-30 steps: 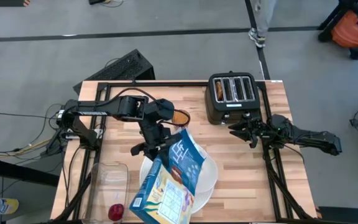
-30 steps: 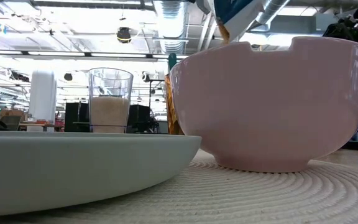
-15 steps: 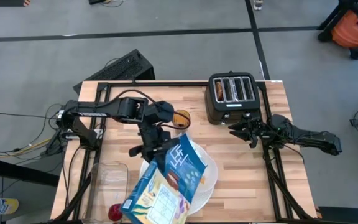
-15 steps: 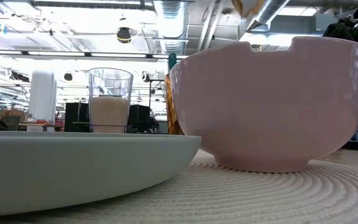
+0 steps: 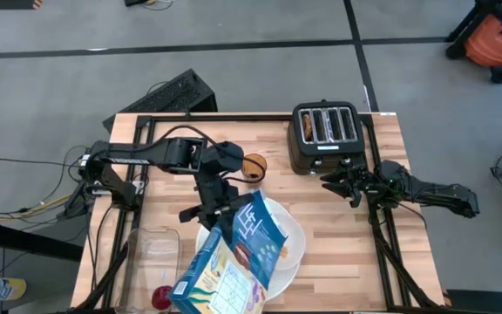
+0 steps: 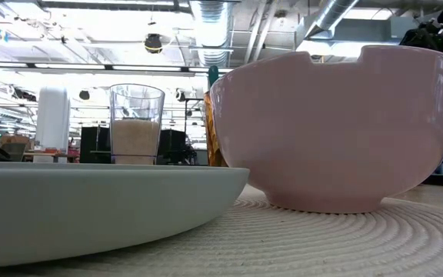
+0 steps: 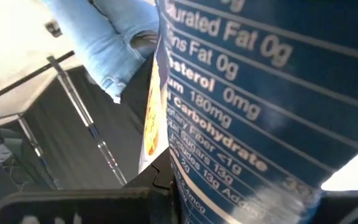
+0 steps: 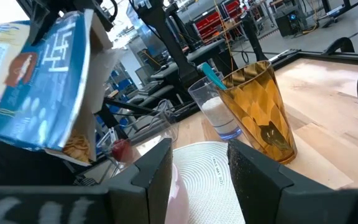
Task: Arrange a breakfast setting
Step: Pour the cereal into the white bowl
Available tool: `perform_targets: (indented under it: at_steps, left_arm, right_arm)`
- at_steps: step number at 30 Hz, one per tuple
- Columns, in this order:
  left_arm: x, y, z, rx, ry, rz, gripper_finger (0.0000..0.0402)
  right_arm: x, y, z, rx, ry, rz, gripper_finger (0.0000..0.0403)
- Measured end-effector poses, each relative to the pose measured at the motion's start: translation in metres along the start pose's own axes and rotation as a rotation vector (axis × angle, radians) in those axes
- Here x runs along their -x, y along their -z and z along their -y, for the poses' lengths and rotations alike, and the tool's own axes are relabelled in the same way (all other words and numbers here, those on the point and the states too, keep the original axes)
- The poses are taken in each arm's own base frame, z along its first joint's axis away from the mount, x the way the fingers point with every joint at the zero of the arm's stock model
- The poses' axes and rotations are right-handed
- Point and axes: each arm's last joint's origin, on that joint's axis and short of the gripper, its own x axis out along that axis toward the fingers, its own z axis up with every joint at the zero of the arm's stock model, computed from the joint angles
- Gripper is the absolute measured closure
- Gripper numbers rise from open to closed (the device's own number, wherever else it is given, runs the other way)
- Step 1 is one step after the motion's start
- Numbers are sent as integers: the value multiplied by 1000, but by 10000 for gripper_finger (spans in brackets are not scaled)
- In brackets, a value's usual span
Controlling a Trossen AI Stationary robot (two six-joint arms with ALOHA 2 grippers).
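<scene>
Blue cereal box apparently hangs over the large white plate, blocking it.

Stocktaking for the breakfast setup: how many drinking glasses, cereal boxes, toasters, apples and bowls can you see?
drinking glasses: 2 (amber glass, clear glass)
blue cereal box: 1
black toaster: 1
red apple: 1
bowl: 1
Total: 6

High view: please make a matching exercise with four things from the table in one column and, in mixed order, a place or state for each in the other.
Things:
1. blue cereal box
2. black toaster
3. red apple
4. right gripper

Places or states:
A. open, waiting beside the toaster
B. at the table's lower left in the picture, in the clear tub
C. tilted over the large white plate, held by the left gripper
D. at the table's upper edge in the picture

Pairs: 1-C, 2-D, 3-B, 4-A
</scene>
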Motion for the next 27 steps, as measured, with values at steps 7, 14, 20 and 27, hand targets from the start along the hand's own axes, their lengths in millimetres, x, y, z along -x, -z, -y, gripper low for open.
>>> perform_targets:
  at_steps: [7,14,20,27]
  left_arm:
    - [-1,-5,-2,-6,-2,18,335]
    - [-2,-10,6,-14,33,-16,335]
    - [1,-12,10,-11,59,-13,335]
    - [-2,-12,5,25,26,-21,335]
  right_arm:
    - [0,0,0,0,0,0,225]
    - [0,0,0,0,0,0,225]
    - [0,0,0,0,0,0,225]
    - [0,0,0,0,0,0,225]
